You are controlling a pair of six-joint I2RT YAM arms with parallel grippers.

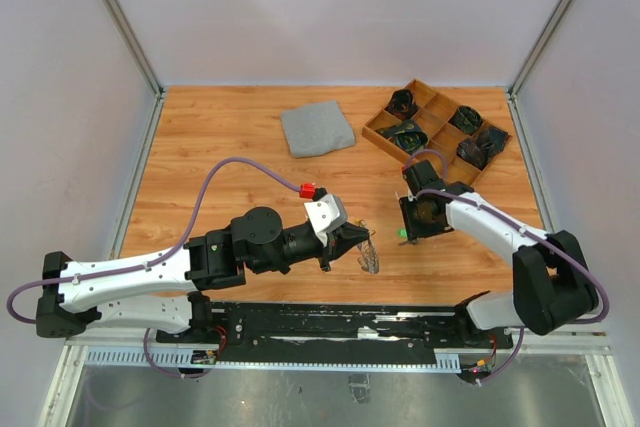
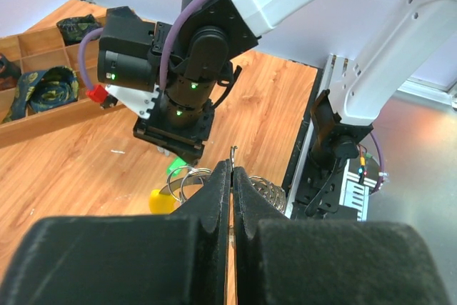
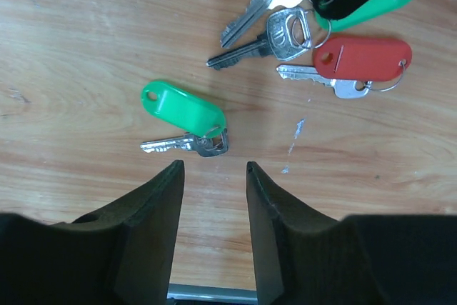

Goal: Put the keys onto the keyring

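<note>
— Where's the keyring [image 1: 370, 257]?
— I have it in my left gripper [image 1: 350, 241], clamped tight on its thin wire, at the lower centre of the top view. The silvery coils sit just right of the fingers.
— And your right gripper [image 3: 213, 169]?
— Jaws apart with nothing between them, at the bottom of my right wrist view. Just above them a green-tagged key [image 3: 183, 110] lies flat on the tabletop [image 3: 71, 41]. In the upper right, a red-tagged key [image 3: 362, 58] lies beside two keys [image 3: 285, 33] with a black tag and another green tag [image 3: 371, 8].
</note>
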